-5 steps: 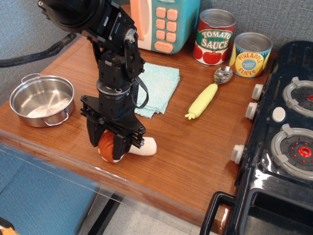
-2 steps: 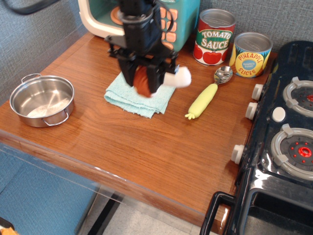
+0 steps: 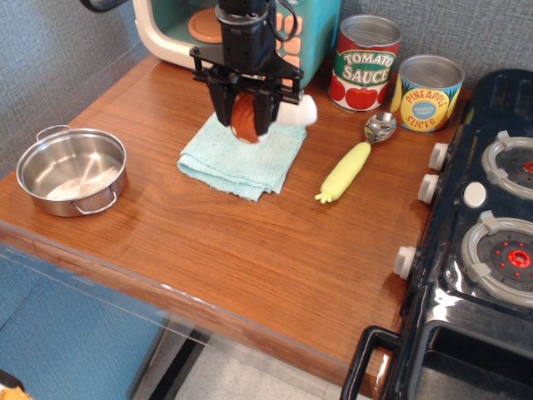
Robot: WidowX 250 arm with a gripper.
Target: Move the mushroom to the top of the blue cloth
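My gripper (image 3: 246, 121) is shut on the mushroom (image 3: 246, 119), gripping its reddish-brown cap, with the white stem (image 3: 298, 111) sticking out to the right. It holds the mushroom over the far part of the blue cloth (image 3: 241, 158), which lies flat on the wooden table. The mushroom does not touch the cloth.
A steel pot (image 3: 71, 171) stands at the left. A yellow-handled spoon (image 3: 350, 167) lies right of the cloth. A tomato sauce can (image 3: 365, 62) and a pineapple can (image 3: 426, 92) stand at the back. A toy microwave (image 3: 171, 33) is behind the gripper, a toy stove (image 3: 491, 208) at right.
The gripper lifted the mushroom from the table's front edge and carried it back over the blue cloth, then shifted slightly farther back.
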